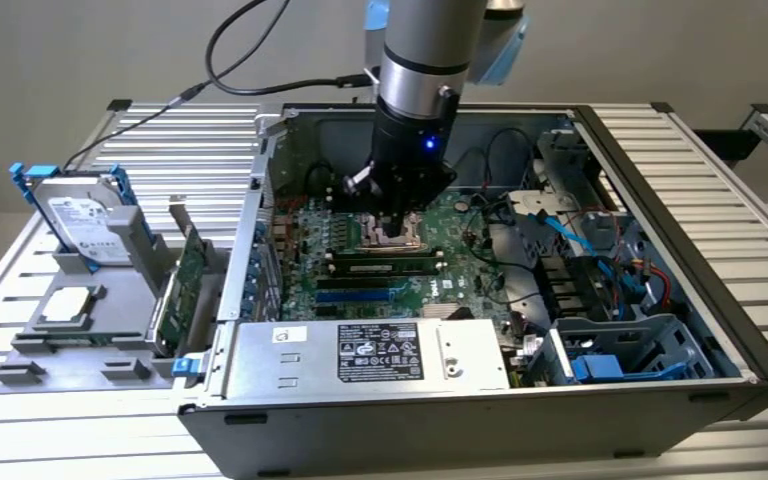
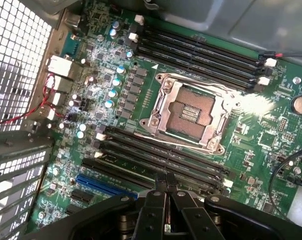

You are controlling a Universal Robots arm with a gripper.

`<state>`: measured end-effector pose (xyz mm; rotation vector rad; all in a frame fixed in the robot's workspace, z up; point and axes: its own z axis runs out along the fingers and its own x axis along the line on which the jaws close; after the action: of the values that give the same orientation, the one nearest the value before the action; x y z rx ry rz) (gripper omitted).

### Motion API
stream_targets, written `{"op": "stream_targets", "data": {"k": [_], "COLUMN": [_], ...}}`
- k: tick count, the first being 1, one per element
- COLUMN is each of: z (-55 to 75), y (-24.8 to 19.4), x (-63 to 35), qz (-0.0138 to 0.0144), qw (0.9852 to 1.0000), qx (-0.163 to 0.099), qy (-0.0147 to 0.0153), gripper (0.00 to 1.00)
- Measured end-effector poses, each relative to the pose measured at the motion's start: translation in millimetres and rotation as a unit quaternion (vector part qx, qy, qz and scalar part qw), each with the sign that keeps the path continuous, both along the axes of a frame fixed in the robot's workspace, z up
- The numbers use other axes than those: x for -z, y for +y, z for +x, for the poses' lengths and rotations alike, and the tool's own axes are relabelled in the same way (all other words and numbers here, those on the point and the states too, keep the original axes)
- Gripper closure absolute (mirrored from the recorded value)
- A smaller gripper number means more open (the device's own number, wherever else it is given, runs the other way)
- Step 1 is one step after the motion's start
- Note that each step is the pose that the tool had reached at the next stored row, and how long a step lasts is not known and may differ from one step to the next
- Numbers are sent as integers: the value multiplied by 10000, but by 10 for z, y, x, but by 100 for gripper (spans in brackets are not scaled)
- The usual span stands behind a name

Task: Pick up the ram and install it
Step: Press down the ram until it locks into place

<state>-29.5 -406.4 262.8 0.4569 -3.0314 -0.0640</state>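
Inside the open computer case [image 1: 704, 300], the gripper [image 2: 165, 182] hovers clenched and empty above the motherboard [image 2: 106, 60], while the ram [image 1: 381, 268] sits seated just beyond its fingertips, long axis along the slots [image 2: 160, 155].

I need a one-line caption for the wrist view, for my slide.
Gripper with fingertips closed together above the motherboard, near the memory slots beside the empty CPU socket.
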Motion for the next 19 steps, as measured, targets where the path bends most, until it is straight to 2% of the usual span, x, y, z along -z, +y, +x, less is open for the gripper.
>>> {"op": "stream_targets", "data": {"k": [5, 10, 13, 15, 19], "z": [1, 0, -1, -1, -1], "y": [0, 0, -5, -23, -111], "x": [2, 3, 4, 4, 3], "qz": [0, 0, 0, 0, 0], "qw": [9994, 9976, 9973, 9973, 9972], "qx": [349, 692, 734, 735, 743], "qy": [-5, -10, -12, -12, -12], "gripper": [89, 89, 89, 89, 89]}}
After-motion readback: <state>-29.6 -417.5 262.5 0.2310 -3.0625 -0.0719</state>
